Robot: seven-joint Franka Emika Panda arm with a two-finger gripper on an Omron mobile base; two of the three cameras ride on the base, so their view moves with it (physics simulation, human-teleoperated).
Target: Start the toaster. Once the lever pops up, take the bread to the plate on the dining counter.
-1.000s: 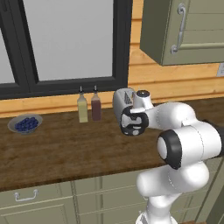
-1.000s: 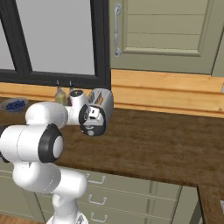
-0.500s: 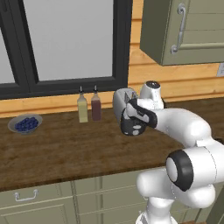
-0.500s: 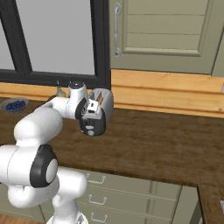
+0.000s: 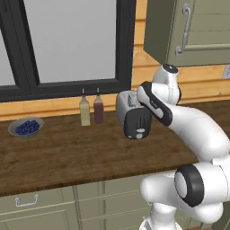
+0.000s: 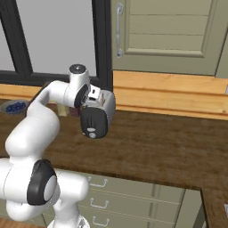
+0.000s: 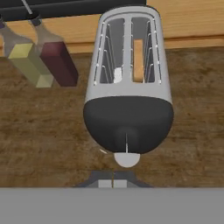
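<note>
The silver-grey toaster (image 5: 134,117) (image 6: 95,116) (image 7: 128,87) stands on the wooden kitchen counter, its black end panel facing me. A tan slice of bread (image 7: 138,61) sits down in its right slot. The round silver lever knob (image 7: 127,159) shows low on the black panel. My gripper (image 7: 113,183) is shut with nothing in it, its fingertips together just below the knob. In the base views my hand hovers over the toaster's near end. The plate and the dining counter are out of view.
A yellow bottle (image 5: 84,111) (image 7: 27,59) and a dark red bottle (image 5: 98,109) (image 7: 54,59) stand left of the toaster. A grey bowl of blueberries (image 5: 26,127) (image 6: 14,107) sits far left. A window is behind, with wall cabinets (image 5: 188,27) above.
The arm has folded back towards its base, bringing the hand up over the toaster's near end. The toaster, bottles and bowl have not moved.
</note>
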